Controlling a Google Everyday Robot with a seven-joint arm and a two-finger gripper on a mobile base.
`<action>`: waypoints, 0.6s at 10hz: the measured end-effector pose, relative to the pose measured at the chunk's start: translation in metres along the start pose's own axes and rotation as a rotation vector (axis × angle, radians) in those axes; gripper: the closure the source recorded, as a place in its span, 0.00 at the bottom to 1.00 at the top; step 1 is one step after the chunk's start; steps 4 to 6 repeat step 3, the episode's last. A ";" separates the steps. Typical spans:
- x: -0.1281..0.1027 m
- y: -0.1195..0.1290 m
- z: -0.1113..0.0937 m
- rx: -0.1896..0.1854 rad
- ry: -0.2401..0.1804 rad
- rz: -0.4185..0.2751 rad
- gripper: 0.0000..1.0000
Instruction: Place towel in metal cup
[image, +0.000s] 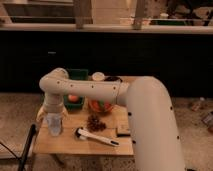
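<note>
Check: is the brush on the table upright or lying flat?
Lying flat: brush sprawls across the table; gripper hangs at the left edge.

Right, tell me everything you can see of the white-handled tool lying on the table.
The white-handled tool lies flat on the wooden table near its front edge, slanting from upper left to lower right. Its left end carries a dark rounded head, the rest is a long pale handle, plastic by the look. It lies just in front of the pine cone, with nothing holding it. The gripper hangs to its left over the table's left side, apart from it.
</note>
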 end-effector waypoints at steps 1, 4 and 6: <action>0.001 0.001 0.001 -0.001 -0.001 0.001 0.20; 0.005 0.003 -0.003 0.004 0.015 0.006 0.20; 0.005 0.003 -0.003 0.004 0.015 0.006 0.20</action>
